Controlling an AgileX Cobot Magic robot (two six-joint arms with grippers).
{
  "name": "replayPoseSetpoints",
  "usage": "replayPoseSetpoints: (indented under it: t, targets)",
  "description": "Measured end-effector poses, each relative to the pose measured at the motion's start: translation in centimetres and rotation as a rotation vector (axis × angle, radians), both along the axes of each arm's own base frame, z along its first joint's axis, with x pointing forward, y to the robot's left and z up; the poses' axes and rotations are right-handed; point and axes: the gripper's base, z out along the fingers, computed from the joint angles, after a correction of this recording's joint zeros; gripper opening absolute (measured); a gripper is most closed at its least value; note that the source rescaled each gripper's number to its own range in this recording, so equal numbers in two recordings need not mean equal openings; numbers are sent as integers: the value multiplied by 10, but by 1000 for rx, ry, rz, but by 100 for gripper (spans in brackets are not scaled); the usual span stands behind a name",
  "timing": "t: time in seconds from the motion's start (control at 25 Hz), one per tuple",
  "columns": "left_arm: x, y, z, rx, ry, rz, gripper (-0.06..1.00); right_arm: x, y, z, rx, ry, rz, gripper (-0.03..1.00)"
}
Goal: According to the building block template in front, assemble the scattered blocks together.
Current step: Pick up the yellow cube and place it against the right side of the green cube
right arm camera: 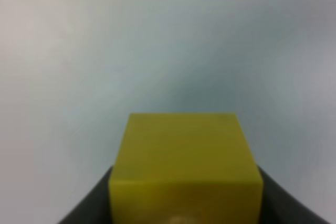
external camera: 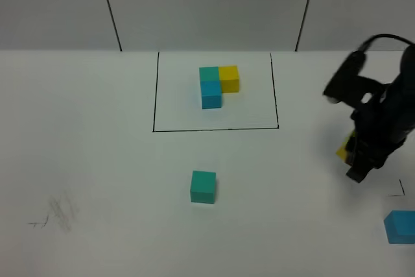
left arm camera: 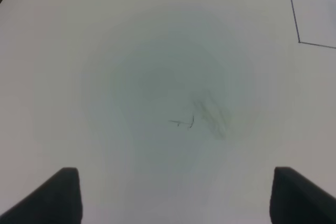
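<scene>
Desk (external camera: 97, 160): white, matte, plain surface.
Pencil marks (external camera: 57, 213): faint grey scribble with a smudge, on the desk's near left part.
Corner mark (external camera: 397, 190): small, black, drawn on the desk near its right edge.
Wall (external camera: 207, 4): pale grey panels behind the desk.
Seams (external camera: 110, 8): two dark slanted lines dividing the wall panels.

High overview, two close wrist views

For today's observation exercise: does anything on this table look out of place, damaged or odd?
A grey scribbled smudge marks the white table, lower left in the high view; nothing else stands out.
</scene>
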Motion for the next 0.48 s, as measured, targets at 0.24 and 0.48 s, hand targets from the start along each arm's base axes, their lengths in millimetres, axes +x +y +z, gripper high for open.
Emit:
replayPoseSetpoints:
  t: [0.24, 0.48]
  targets:
    - [0, 0, 0, 0, 0, 0, 59, -4, 60, 0, -48, -105, 428, 2]
    - [0, 0, 0, 0, 1, 0, 59, 17, 101, -11, -75, 42, 513, 2]
